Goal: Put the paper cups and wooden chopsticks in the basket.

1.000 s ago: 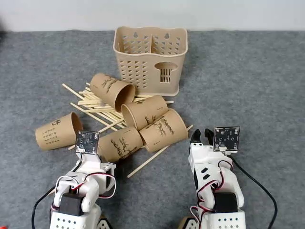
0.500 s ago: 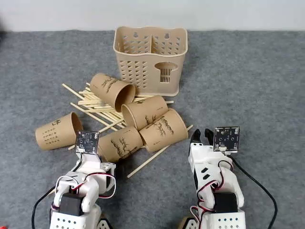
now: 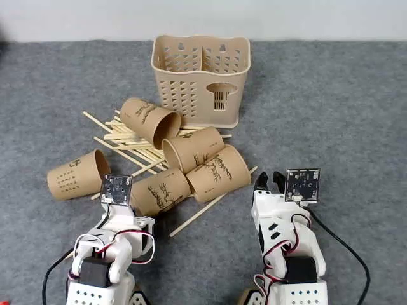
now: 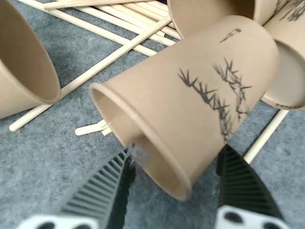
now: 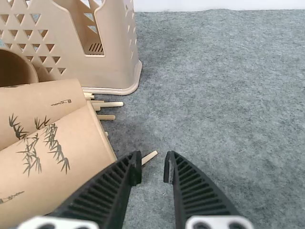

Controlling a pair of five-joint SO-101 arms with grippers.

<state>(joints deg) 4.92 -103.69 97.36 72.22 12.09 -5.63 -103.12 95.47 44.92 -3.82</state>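
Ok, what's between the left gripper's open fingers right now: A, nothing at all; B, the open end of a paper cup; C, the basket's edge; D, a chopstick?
B: the left wrist view shows the left gripper open around the rim end of a paper cup lying on its side.

Light is bright, soft and even in all views, and comes from overhead.

High view: the mat (image 3: 331, 114) is lit uniformly and the wall (image 3: 203, 19) is the palest strip. The basket (image 3: 200, 79) throws a thin, faint shadow along its foot. The cups (image 3: 191, 162) have soft-edged shadows under their sides, darkest on the mat beside the nearest one.

Left wrist view: the cup (image 4: 190, 95) is bright on its upper side, dim inside its mouth and below its rim.

Right wrist view: a narrow shadow line runs under the basket foot.
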